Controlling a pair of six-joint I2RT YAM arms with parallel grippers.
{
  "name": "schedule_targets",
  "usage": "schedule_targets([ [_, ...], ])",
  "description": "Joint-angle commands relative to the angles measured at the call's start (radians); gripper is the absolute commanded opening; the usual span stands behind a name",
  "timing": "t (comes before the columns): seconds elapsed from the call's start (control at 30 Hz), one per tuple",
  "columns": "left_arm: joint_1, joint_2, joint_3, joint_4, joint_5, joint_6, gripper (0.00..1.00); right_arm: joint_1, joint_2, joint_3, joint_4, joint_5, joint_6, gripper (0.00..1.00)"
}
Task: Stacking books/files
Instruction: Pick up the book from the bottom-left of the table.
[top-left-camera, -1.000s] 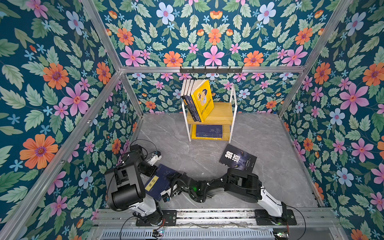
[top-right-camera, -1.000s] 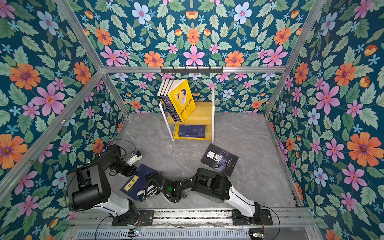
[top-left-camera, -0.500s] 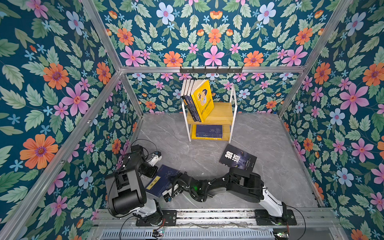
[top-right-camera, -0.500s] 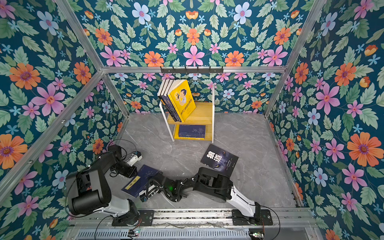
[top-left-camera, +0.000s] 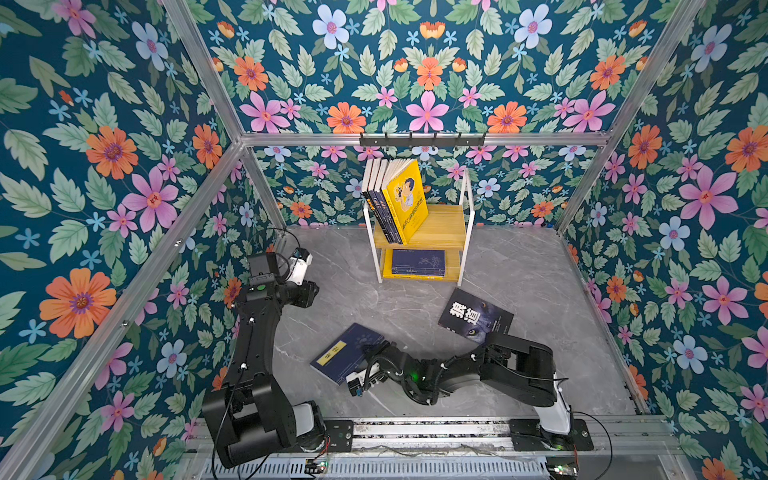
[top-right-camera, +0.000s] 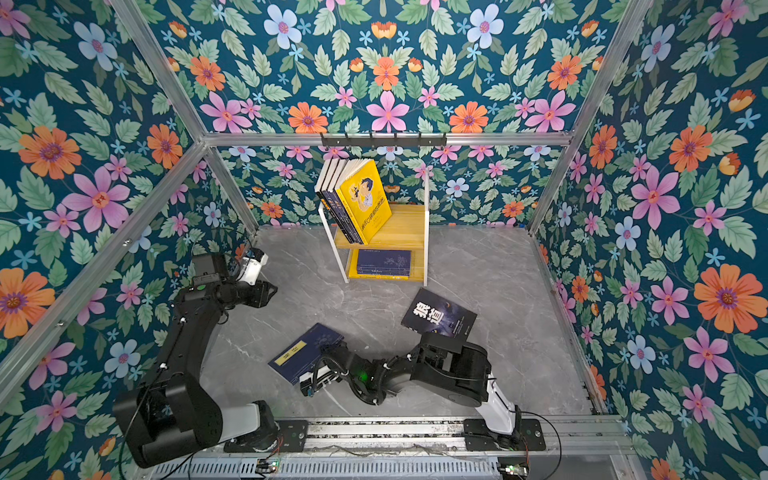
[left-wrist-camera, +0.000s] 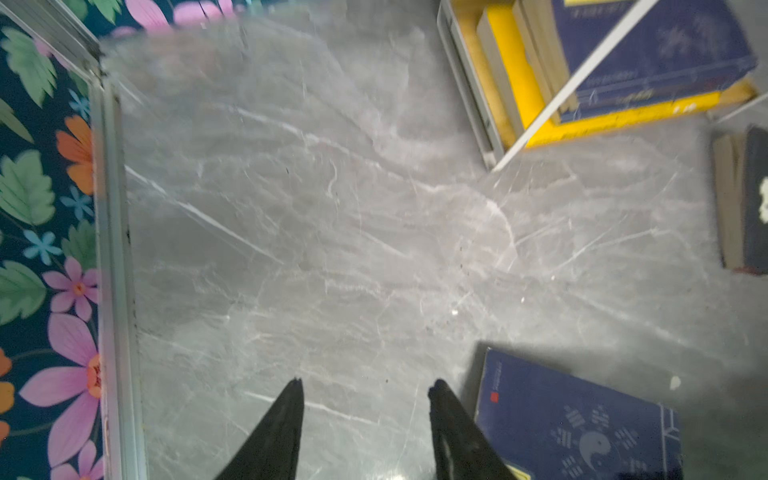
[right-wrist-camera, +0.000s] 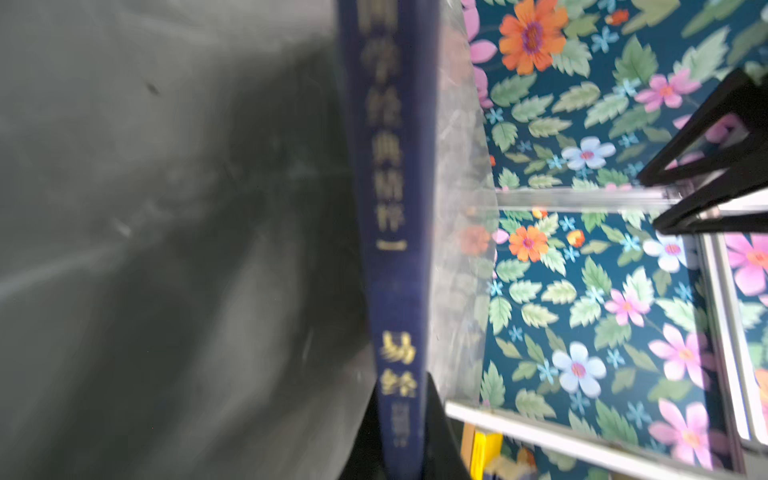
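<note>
Right wrist, glossy navy book (right-wrist-camera: 390, 208), veined grey floor (right-wrist-camera: 166, 249)

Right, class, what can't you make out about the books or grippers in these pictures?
- Both top views: right gripper's lower finger hidden under the navy book.
- Right wrist view: navy book upper spine lettering blurred.
- A top view: black book near corner behind right arm.
- Both top views: lower-shelf stack count hidden by upper board.

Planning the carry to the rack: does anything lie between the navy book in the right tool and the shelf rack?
Nothing visible does. Bare grey floor runs from the navy book, gripped by the right tool, to the shelf rack. The black book lies to one side of that line; the left tool hangs by the wall.
</note>
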Motion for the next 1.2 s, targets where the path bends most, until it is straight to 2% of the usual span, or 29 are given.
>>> schedule_targets([
  [0.0,-0.007,-0.028,0.005,0.103,0.017,-0.126,0.57,0.000,-0.041,-0.038,0.092,0.082,0.018,0.00],
  [0.27,-0.073,-0.116,-0.047,0.153,0.039,-0.208,0.66,-0.038,-0.193,-0.135,0.046,0.121,0.057,0.00],
  [0.4,-0.098,-0.184,-0.105,0.159,0.044,-0.215,0.81,-0.068,-0.290,-0.162,-0.011,0.114,0.101,0.00],
  [0.63,-0.089,-0.302,-0.225,0.201,0.045,-0.191,0.85,-0.116,-0.415,-0.174,-0.132,0.127,0.153,0.00],
  [0.67,-0.089,-0.315,-0.243,0.212,0.049,-0.193,0.88,-0.122,-0.428,-0.177,-0.143,0.134,0.163,0.00],
  [0.7,-0.089,-0.326,-0.262,0.224,0.050,-0.202,0.99,-0.130,-0.443,-0.179,-0.157,0.139,0.177,0.00],
  [1.0,-0.086,-0.383,-0.411,0.320,0.132,-0.257,1.00,-0.203,-0.566,-0.161,-0.389,0.152,0.306,0.00],
  [1.17,-0.086,-0.400,-0.460,0.373,0.129,-0.266,1.00,-0.270,-0.610,-0.146,-0.464,0.142,0.355,0.00],
])
